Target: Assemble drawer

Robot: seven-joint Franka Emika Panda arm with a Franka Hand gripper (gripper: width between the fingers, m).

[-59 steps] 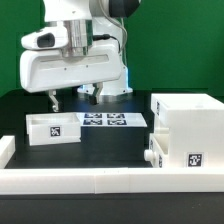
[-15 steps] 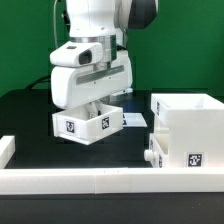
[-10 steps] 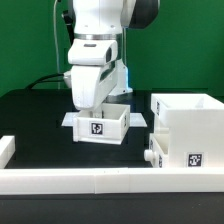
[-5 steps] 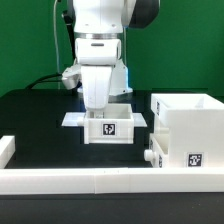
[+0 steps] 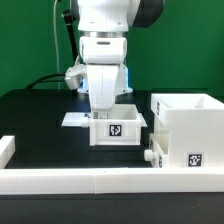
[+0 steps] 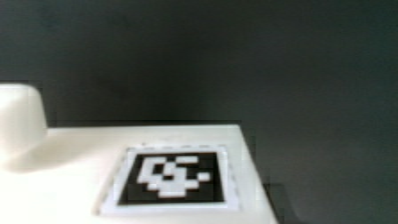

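So the arm has hauled the small tray (image 5: 117, 130) across the table toward the exterior view's right. A few seconds back it sat over at roughly 9 o'clock in the scene; now it's dead centre, just beside the big cube housing (image 5: 186, 130), which sits at about 3 o'clock. Over the last second or so it has also been turned so its tagged face points at the camera. That looks like lining up for insertion, though the tray is not yet inside anything, and a second knobbed tray (image 5: 151, 155) seems to poke out low on the housing's near side.

The gripper (image 5: 107, 108) comes down into the tray from above, and since the tray travelled with it, it's presumably clamped on a tray wall. The fingers themselves are hidden behind the wrist and the tray, so whether the jaws are actually closed can't be told from the pictures.

The marker board (image 5: 74, 118) is peeking out behind the tray, around 10 o'clock from it.

The wrist view adds little: a blurry close-up of a tag (image 6: 173, 178) on a white surface against dark table, with no housing in sight. The exterior view is the only one that shows the gap between tray and housing.
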